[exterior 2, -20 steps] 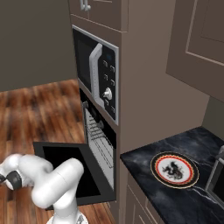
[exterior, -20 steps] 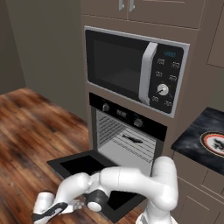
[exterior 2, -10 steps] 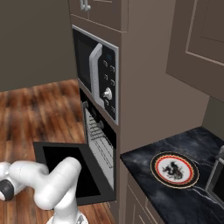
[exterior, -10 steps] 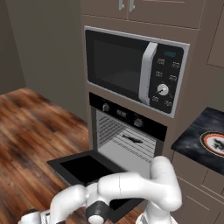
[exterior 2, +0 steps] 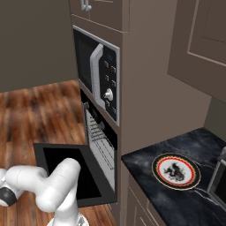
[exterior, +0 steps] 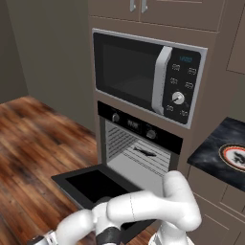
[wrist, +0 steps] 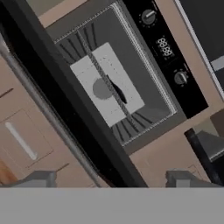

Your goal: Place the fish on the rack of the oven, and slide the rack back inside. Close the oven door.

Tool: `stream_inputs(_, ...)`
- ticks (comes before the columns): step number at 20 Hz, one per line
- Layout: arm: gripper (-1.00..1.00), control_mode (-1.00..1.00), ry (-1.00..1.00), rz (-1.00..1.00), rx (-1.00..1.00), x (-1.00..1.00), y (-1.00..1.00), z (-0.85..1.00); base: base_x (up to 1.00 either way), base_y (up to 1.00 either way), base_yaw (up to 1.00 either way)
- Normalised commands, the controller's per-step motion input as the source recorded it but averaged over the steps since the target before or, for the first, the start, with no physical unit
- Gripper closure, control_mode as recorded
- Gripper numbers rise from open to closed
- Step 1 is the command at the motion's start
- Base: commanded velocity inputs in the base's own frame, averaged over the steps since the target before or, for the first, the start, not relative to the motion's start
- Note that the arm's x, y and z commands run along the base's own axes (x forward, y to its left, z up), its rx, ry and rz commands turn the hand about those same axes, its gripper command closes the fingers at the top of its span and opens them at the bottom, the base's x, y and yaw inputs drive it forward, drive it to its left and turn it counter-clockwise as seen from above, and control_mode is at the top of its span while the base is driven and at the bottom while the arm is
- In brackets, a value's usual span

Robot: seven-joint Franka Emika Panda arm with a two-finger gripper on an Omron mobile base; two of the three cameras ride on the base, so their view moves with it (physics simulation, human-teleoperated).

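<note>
The oven [exterior: 139, 143] stands open under the microwave, its black oven door [exterior: 93, 184] dropped flat. Inside the ribbed cavity the rack [exterior: 155, 162] sits pushed in, and the slim dark fish [exterior: 146, 152] lies on it. In the hand view I look up from below the door's front edge [wrist: 65, 100] into the cavity. There the fish [wrist: 119, 92] shows as a dark sliver beside the rack [wrist: 103, 74], which is seen edge-on. My gripper [wrist: 111, 179] is open, low and in front of the door, with nothing between its fingertips [wrist: 43, 178].
A silver-and-black microwave [exterior: 143, 76] sits above the oven. A dark counter [exterior 2: 185, 194] to the right carries a round patterned plate [exterior 2: 176, 171]. Wooden floor [exterior: 33, 143] spreads out to the left. My white arm [exterior: 143, 210] reaches low across the front of the door.
The arm has swung lower and further left, and the hand has dropped to the bottom edge of the left base view. The gripper stays open. Oven, door and fish are unchanged.
</note>
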Motion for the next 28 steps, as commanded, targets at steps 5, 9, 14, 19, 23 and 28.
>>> stream_inputs(5, -1.00, -1.00, 0.00, 0.00, -0.41, 0.33, 0.47, -1.00, 0.00, 0.00, 0.00)
stream_inputs(9, -1.00, -1.00, 0.00, 0.00, -0.37, 0.21, 0.37, -0.98, 0.00, 0.00, 0.00)
stream_inputs(14, -1.00, -1.00, 0.00, -0.01, -0.33, 0.23, 0.42, -0.81, 0.00, 0.00, 0.00)
stream_inputs(19, -1.00, -1.00, -0.07, -0.10, -0.33, 0.22, 0.29, -0.60, 0.00, 0.00, 0.00)
stream_inputs(23, -1.00, -1.00, -0.09, -0.18, -0.34, 0.18, 0.24, -0.57, 0.00, 0.00, 0.00)
stream_inputs(28, -1.00, -1.00, -0.10, -0.20, -0.35, 0.16, 0.22, -0.63, 0.00, 0.00, 0.00)
